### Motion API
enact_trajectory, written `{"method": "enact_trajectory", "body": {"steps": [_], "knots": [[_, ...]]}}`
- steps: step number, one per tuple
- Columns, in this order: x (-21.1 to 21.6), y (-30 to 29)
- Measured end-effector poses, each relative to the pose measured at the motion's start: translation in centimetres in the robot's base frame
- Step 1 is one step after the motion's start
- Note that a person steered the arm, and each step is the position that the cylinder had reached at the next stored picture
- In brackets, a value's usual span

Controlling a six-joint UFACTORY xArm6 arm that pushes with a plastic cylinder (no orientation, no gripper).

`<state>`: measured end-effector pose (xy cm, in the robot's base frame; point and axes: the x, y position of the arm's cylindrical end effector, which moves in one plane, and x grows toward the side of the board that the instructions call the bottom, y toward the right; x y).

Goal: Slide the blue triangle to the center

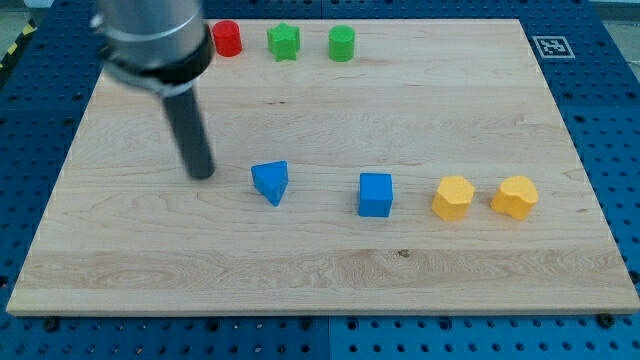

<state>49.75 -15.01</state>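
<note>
On a board [120,250], my tip [202,173] sits just left of the blue triangle [271,182], apart from it. Rightward along the same row come the blue cube [376,194], then two yellow blocks [452,197] [514,196] near each other. Along the view's top edge sit a red block [227,38], a green star [284,41] and a green block [342,43].

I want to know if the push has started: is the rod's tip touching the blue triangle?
No, my tip stands to the view's left of the blue triangle, with bare board showing between them.
</note>
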Motion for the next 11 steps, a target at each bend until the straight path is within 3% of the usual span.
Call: {"method": "enact_trajectory", "body": {"steps": [1,4,5,7,8,11], "knots": [[2.4,1.5],[1.0,14.0],[0.0,14.8],[4.7,11.2],[2.9,8.1],[-0.1,9.3]]}}
